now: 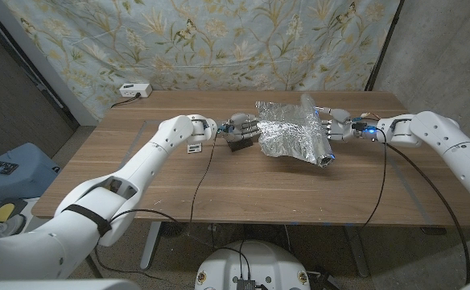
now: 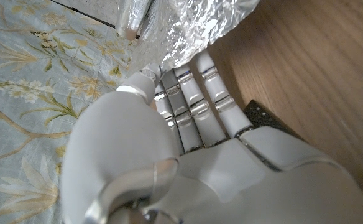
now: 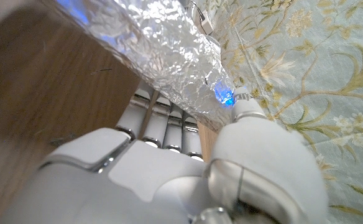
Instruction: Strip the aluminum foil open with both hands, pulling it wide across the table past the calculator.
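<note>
Head view shows the aluminum foil [image 1: 293, 130] spread as a crinkled sheet above the wooden table [image 1: 219, 189], stretched between the two hands. The left hand [image 1: 241, 130] grips the foil's edge on its own side, fingers closed over it; the right hand [image 1: 337, 125] grips the opposite side, where the foil is still partly rolled into a tube with an open dark end just in front of that hand. A dark flat object, likely the calculator [image 1: 241, 144], lies directly beneath the left hand, mostly covered by it. A small white tag [image 1: 194, 148] lies just outside the left hand, near its wrist.

Left wrist view has the left hand [image 2: 188, 124] with its fingers reaching under the foil [image 2: 194, 25] and the thumb pressing from above. Right wrist view has the right hand [image 3: 188, 155] clamping the foil [image 3: 163, 50] between thumb and fingers, with a blue glow reflected on the foil by the thumb tip.
</note>
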`<action>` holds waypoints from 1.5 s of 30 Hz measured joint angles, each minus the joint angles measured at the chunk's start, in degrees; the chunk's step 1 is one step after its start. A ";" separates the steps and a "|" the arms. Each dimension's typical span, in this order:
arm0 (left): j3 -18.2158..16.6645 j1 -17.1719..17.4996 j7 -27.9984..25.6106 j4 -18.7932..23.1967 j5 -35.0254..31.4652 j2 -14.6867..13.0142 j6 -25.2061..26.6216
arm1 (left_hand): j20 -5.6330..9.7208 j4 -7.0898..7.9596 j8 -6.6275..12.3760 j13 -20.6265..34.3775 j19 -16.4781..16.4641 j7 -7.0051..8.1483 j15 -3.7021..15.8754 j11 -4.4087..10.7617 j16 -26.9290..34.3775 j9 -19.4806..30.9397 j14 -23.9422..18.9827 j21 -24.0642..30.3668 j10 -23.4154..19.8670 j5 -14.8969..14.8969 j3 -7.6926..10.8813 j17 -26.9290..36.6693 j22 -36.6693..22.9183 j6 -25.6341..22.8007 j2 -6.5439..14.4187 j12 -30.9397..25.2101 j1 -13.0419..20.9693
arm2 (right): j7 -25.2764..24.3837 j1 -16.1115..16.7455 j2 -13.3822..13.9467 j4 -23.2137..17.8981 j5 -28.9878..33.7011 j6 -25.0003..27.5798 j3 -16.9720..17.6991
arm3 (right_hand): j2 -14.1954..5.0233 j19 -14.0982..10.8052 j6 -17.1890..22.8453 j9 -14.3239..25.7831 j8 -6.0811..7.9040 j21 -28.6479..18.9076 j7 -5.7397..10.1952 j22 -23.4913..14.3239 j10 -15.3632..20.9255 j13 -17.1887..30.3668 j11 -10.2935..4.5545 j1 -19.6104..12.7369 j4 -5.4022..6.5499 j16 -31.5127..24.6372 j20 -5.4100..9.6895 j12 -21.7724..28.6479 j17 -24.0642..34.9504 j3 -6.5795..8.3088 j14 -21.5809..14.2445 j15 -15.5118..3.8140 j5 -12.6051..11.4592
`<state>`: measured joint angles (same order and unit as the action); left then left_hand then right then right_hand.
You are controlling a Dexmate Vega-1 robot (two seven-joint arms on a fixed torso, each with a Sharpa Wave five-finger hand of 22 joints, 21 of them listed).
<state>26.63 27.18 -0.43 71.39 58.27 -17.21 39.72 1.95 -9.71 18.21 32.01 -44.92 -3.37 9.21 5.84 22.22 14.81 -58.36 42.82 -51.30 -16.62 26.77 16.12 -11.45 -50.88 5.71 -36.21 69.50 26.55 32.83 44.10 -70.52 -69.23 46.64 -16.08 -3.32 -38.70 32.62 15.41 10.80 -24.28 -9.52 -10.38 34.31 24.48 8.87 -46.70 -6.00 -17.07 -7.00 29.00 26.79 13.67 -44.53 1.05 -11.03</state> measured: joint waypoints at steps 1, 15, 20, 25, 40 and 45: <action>0.00 0.00 -0.22 0.00 0.15 0.00 0.04 | 0.00 0.00 -0.02 0.04 0.00 -0.01 0.00 0.00 0.00 0.00 0.00 0.03 0.00 0.00 0.00 0.00 0.00 -0.01 0.00 0.04 0.00 | -0.16 0.13 0.07 0.01 -0.25 0.27 0.12 | 0.13 -0.07 -0.22 0.00 0.00 0.16 -0.22 0.00 0.00 -0.06 0.00 0.13 0.01 0.03 -0.07 -0.01 -0.01 -0.01 0.00 0.00 0.00; -0.63 1.73 -3.22 2.31 1.63 -0.76 0.13 | 0.00 0.00 -0.02 0.50 0.00 0.00 -0.01 -0.01 -0.26 0.27 0.01 0.66 0.00 0.00 0.00 0.26 -0.01 -0.01 0.00 0.12 0.00 | -0.75 0.59 0.77 1.18 -1.97 3.21 0.61 | 0.19 -0.37 -1.96 -0.87 -0.21 0.16 0.11 0.00 -0.36 -0.82 0.86 1.11 0.18 0.44 -0.37 -1.32 -0.10 -0.51 0.42 0.42 -0.22; -0.62 2.14 -3.94 2.92 2.22 -0.75 0.01 | 0.00 0.00 -0.02 0.36 0.00 0.01 -0.01 -0.01 -0.26 0.27 0.01 0.66 0.00 0.00 0.00 0.53 -0.01 -0.01 0.00 0.12 0.00 | 0.03 0.01 0.83 1.92 -1.97 3.74 0.31 | 0.43 -0.37 -2.46 -1.20 -0.21 0.60 0.21 0.00 -0.67 -0.85 1.18 1.92 0.32 0.44 -0.37 -1.77 -0.24 -0.80 0.72 0.72 -0.40; -0.62 2.40 -4.54 3.29 2.68 -0.73 -0.24 | -0.01 0.00 -0.02 0.37 -0.01 0.01 -0.02 -0.01 -0.26 0.26 0.01 1.11 -0.01 0.00 0.00 0.48 -0.01 0.00 0.00 0.12 0.00 | 0.90 -0.61 0.85 2.67 -1.50 4.00 -0.23 | 0.43 -0.68 -2.66 -1.43 -0.21 0.60 0.01 -0.01 -0.66 -0.85 1.18 1.92 0.32 0.44 -0.68 -2.10 -0.24 -0.80 0.72 0.72 -0.44; 0.07 2.17 -1.85 2.83 3.68 -0.96 -0.41 | -1.54 2.78 -2.80 -0.93 2.36 -1.14 -2.25 -1.25 -2.53 -0.43 2.28 1.55 1.91 0.94 -2.45 -0.37 0.54 2.82 -2.27 3.35 -6.95 | 2.14 -1.45 1.15 3.55 -0.37 4.65 -0.76 | 0.43 -1.09 -2.66 -2.12 0.02 0.61 0.01 -0.01 -0.69 -0.84 1.15 1.91 0.32 0.46 -1.09 -2.31 -0.23 -0.79 0.81 0.82 -0.65; 0.26 2.01 -0.30 2.70 4.12 -1.20 -0.23 | -1.87 3.27 -4.12 -1.58 3.31 -1.65 -2.94 -2.07 -2.95 -0.71 3.38 1.90 4.17 1.34 -2.94 -0.48 0.81 5.18 -2.65 5.09 -8.70 | 2.15 -1.61 1.20 3.62 -0.21 5.03 -0.84 | 0.43 -1.09 -2.66 -2.28 0.24 0.60 0.00 -0.01 -0.69 -0.84 1.14 1.91 0.13 0.48 -1.09 -2.31 -0.23 -0.93 0.82 0.82 -0.65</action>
<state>26.89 29.19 -0.73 74.09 62.39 -18.41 39.49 0.08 -6.44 14.09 30.43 -41.60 -5.02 6.28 3.77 19.27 14.09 -54.98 44.72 -47.13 -15.28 23.83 15.65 -10.65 -45.70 3.06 -31.12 60.80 28.70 31.21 45.30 -66.90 -69.45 51.67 -16.92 -2.89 -39.79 29.96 13.14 11.04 -23.68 -9.52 -10.40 33.62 23.64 10.01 -44.78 -5.87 -16.59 -8.09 26.69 26.55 12.74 -43.71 1.87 -11.68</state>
